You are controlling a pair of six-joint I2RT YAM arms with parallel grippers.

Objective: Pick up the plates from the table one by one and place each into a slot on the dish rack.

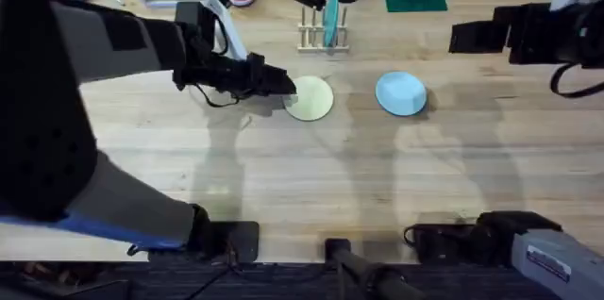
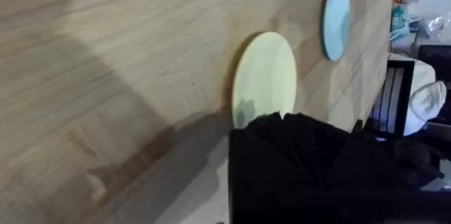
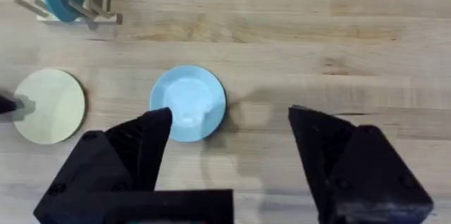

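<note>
My left gripper (image 1: 283, 88) sits at the near-left edge of the cream plate (image 1: 310, 98), flat on the tabletop (image 1: 311, 168); it is closed. My right gripper (image 3: 229, 146) hangs spread wide above bare table to the right of the blue plate (image 3: 188, 103). A teal plate (image 1: 331, 19) stands in the rack (image 1: 324, 45).

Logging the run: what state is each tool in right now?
Left tool: at the edge of the cream plate; closed.
Right tool: open, holding nothing, above bare table to the right of the light blue plate.
</note>
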